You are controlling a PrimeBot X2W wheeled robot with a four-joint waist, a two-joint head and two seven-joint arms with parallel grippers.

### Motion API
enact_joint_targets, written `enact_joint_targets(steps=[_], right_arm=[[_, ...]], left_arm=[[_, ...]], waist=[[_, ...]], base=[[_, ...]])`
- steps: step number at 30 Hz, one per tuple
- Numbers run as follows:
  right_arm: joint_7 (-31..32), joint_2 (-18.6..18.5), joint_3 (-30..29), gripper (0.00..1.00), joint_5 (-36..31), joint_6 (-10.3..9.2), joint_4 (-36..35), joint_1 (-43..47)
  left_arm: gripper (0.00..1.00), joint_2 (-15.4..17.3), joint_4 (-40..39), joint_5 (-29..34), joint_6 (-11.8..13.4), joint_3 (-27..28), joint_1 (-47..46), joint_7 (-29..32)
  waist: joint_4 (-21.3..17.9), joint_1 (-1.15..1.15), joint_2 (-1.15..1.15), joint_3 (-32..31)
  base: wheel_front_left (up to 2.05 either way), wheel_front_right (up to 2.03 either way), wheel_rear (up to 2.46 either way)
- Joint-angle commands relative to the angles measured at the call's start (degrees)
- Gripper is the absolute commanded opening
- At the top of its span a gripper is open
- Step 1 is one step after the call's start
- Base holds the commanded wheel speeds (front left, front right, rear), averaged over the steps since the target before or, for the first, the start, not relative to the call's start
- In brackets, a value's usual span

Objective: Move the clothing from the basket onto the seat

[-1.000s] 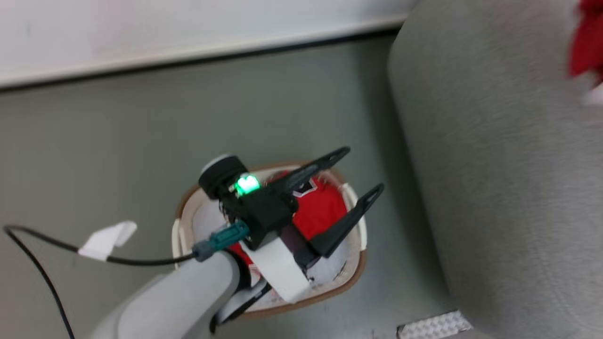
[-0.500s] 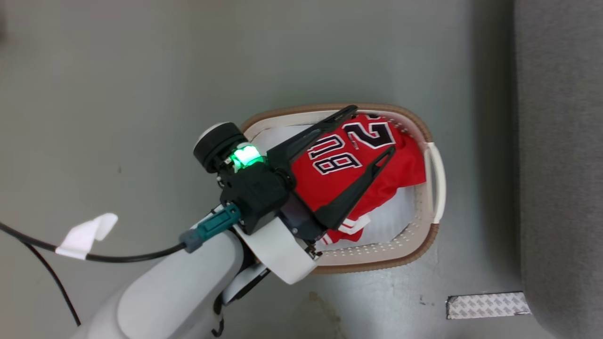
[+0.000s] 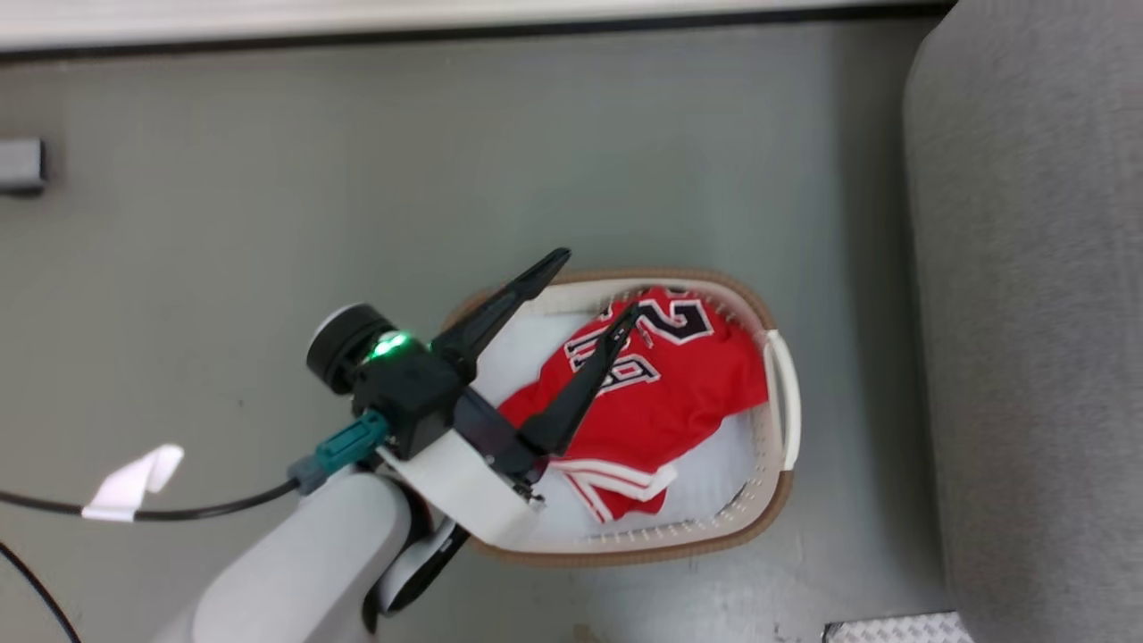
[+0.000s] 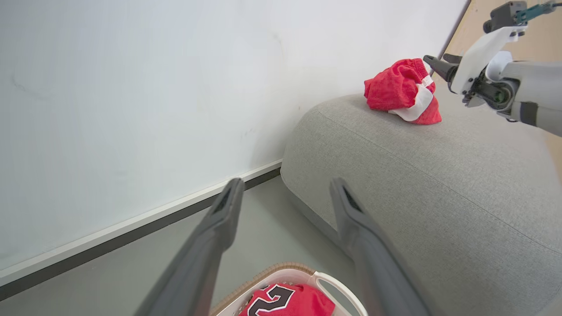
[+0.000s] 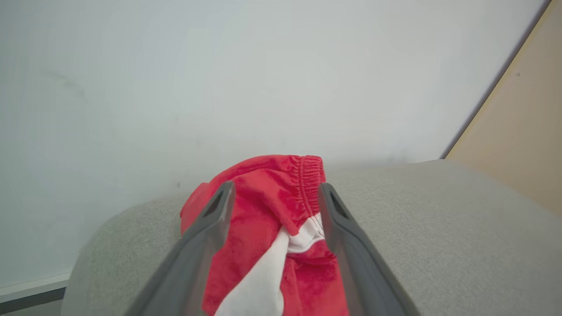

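Jersey [image 3: 661,393] lies in basket [image 3: 775,500], centre frame, under released left end effector [image 3: 596,286]. Striped garment [image 4: 395,90] rests on seat [image 4: 417,175], upper right; right end effector [image 5: 275,189] released, just beside it.

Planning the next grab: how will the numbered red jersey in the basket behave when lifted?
Probably floppy: the jersey lies crumpled, folded over itself. Likely light, since it looks like thin cloth. Trailing folds may snag the basket rim on the way out.

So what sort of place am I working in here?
Probably an indoor test room staged like a living space: a big grey seat beside a plain white wall, a laundry basket holding a red jersey on a bare grey floor, and a tape strip on it.
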Motion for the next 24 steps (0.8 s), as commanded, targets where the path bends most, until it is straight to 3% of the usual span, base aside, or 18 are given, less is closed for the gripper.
enact_joint_targets(steps=[1,7,13,19,24], right_arm=[[-0.75,0.15,1.38,1.0,0.91,-0.12,0.12,1.61],[-3.48,1.28,12.42,1.0,8.17,-0.13,-4.11,12.64],[-4.25,2.32,22.64,1.0,16.5,-0.12,-12.49,26.7],[-4.28,4.06,30.72,1.0,20.79,-0.12,-21.5,41.86],[-4.24,5.43,37.6,1.0,24.5,-0.13,-24.98,52.31]], left_arm=[[1.0,0.47,0.32,-1.23,0.19,0.26,1.36,-0.48],[1.0,0.52,2.67,-2.65,2.36,2.0,6.66,-1.87],[1.0,-0.39,4.9,-3.84,5.58,5.41,13.39,-2.63],[1.0,-1.91,5.05,-1.81,8.48,12.74,21.88,-2.62],[1.0,-3.75,5.47,1.2,9.65,19.5,29.55,-2.63]], waist=[[-1.74,0.0,0.0,-4.48],[-2.3,0.0,0.0,-12.85],[-0.47,0.0,0.0,-20.82],[1.97,0.0,0.0,-27.19],[3.43,0.0,0.0,-31.27]], base=[[0.0,0.0,0.0],[0.0,0.0,0.0],[0.0,0.0,0.0],[0.0,0.0,0.0],[0.0,0.0,0.0]])
